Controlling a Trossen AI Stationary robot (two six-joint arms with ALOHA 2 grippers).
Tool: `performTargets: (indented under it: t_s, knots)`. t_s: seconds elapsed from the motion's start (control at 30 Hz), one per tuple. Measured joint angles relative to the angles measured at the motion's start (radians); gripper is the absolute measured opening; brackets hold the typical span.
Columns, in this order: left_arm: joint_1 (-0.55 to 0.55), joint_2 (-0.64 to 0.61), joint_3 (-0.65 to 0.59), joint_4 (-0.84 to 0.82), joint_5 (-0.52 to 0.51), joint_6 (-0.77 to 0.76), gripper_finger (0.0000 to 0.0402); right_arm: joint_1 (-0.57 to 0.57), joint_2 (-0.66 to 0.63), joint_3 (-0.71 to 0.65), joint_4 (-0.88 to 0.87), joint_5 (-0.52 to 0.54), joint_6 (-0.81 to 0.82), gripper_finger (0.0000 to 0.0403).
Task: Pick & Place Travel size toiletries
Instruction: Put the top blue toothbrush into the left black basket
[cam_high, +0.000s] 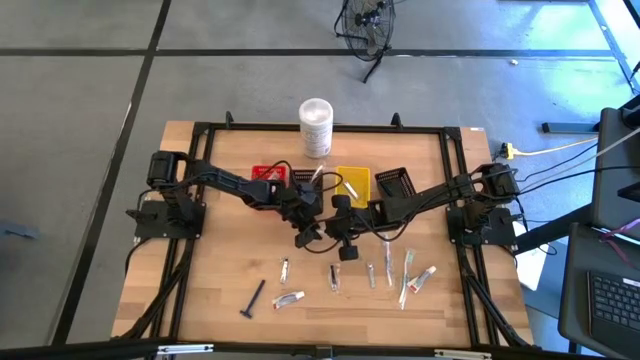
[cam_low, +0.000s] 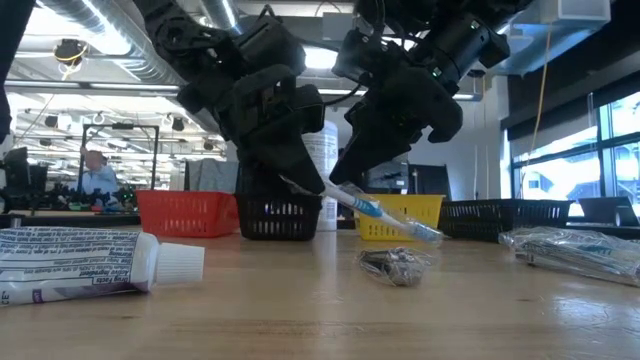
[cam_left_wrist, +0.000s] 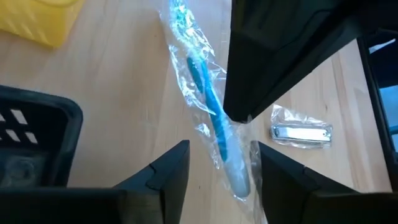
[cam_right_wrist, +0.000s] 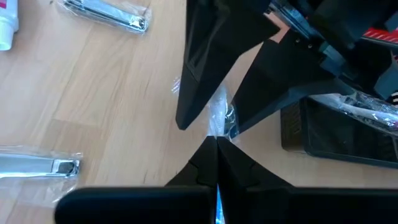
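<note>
A blue-and-white toothbrush in a clear wrapper hangs slanted above the table's middle, shown in the low view as toothbrush. My right gripper is shut on it. My left gripper is open. Its two fingers stand on either side of the white handle end, and I cannot tell whether they touch the wrapper. Several more toiletries lie near the table's near edge: a white tube, a wrapped nail clipper, a dark razor and toothbrushes. My right gripper pinches the wrapped toothbrush between its shut fingertips about midway along the handle, fingers across it. It comes slanting down from the table's right. The brush is tilted, its handle end up between my left fingers and its head end low, just above the table.
A row of small baskets stands beyond the grippers: red, black with a wrapped toothbrush inside, yellow and another black. A tall white container is at the far edge. Another wrapped clipper lies close by.
</note>
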Motion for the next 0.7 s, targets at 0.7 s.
performTargets:
  t_s: [0.7]
  knots:
    - [-0.001,-0.006,0.003,0.0,0.047,0.019,0.0022,0.0,0.0,0.0,0.026,0.001,-0.01,0.0051]
